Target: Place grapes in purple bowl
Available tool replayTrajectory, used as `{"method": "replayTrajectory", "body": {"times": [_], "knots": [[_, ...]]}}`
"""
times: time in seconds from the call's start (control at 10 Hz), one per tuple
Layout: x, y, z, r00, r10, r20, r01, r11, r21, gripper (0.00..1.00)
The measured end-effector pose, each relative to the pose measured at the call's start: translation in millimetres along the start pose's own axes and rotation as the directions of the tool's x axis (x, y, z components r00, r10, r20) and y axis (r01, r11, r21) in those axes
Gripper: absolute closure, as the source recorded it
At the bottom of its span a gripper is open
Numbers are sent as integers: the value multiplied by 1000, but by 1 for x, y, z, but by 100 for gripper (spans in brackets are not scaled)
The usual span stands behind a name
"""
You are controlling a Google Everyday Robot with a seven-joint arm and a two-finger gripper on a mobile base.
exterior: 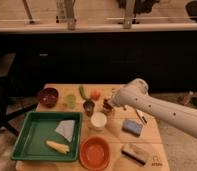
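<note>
The purple bowl (47, 96) stands at the far left of the wooden table (151, 137) and looks empty. A small dark cluster, apparently the grapes (89, 106), hangs from my gripper above the table near the middle, behind the white cup (98, 120). My gripper (108, 106) hangs at the end of the white arm (157, 107), raised over the table just above the grapes. A small reddish-brown patch shows at the gripper's tip, and I cannot tell what it is.
An orange fruit (95, 93), a green vegetable (82, 91) and a green cup (69, 101) stand behind the grapes. A green tray (27, 145) holds a napkin and a yellow item. An orange bowl (94, 151), a blue sponge (132, 126) and a dark block (134, 153) lie in front.
</note>
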Motion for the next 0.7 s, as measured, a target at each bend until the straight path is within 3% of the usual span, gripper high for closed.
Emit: {"method": "replayTrajectory", "body": {"times": [0.2, 0.4, 0.7], "knots": [[-15, -9, -25, 999, -25, 41, 22, 998, 56, 100], [-31, -12, -37, 996, -44, 76, 38, 996, 80, 100], [-53, -7, -43, 987, -110, 113, 102, 992, 73, 100]]}}
